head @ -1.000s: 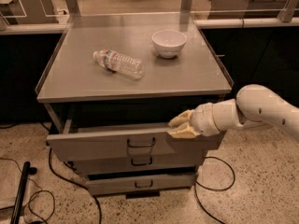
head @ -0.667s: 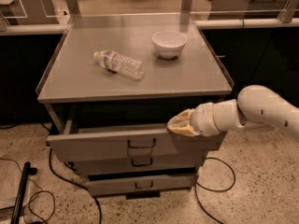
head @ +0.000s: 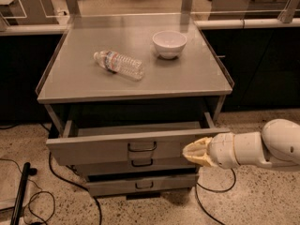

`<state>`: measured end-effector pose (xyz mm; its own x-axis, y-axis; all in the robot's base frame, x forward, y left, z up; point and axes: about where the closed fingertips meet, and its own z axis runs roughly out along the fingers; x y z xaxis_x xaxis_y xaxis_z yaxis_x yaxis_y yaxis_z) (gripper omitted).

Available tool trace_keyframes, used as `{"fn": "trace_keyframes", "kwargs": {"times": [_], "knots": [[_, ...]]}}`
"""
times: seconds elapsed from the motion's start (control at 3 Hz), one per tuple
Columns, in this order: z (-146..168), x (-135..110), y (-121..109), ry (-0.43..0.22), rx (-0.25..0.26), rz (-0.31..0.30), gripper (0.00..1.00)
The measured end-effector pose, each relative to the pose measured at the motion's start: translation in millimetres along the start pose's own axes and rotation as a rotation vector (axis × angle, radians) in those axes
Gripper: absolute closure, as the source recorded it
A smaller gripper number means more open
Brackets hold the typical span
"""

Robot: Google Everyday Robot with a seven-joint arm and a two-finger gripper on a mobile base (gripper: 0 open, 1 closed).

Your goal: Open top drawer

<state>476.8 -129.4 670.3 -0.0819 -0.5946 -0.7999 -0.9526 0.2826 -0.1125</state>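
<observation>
1. The wide grey metal top drawer (head: 93, 146) juts out under the grey tabletop (head: 197, 86) — its shallow tray is reachable from above.
2. The cream gripper (head: 187, 152) hangs before the drawer front's right part; the small dark loop handle (head: 142, 146) just beside it is unobstructed.

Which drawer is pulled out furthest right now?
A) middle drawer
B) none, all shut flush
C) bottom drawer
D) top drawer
D: the top drawer stands forward of the middle drawer and bottom drawer, its tray exposed; the gripper sits at the right end of its front.
</observation>
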Motion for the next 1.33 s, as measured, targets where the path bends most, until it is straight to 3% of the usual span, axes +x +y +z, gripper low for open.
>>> {"fn": "trace_keyframes", "kwargs": {"times": [0.33,0.67,1.0,1.33], "knots": [[-1,1,0,0.002,0.0,0.004,0.53],[-1,2,1,0.003,-0.001,0.005,0.31],[-38,-16,-6,0.051,0.046,-0.03,0.07],[-44,-27,-6,0.061,0.056,-0.052,0.0]]}}
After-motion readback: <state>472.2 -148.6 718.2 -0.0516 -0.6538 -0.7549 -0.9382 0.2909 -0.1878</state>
